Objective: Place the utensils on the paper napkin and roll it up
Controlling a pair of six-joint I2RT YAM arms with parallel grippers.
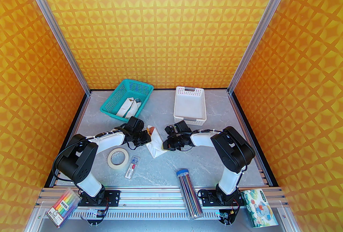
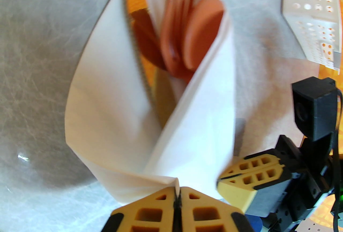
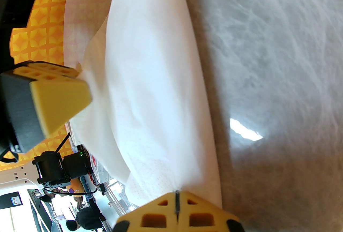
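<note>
The paper napkin lies on the table between my two grippers, folded into a loose tube around the utensils. In the left wrist view the napkin gapes open. A reddish-brown spoon bowl and an orange piece sit inside, with a darker brown piece to their left. My left gripper is shut on the napkin's near edge. My right gripper is shut on the napkin at its other side. The right gripper hangs close beside the left.
A teal basket holding a white bundle stands at the back left, a white slotted tray at the back middle. A tape roll, a small box and a pencil case lie nearer. Markers and a tissue pack sit on the front rail.
</note>
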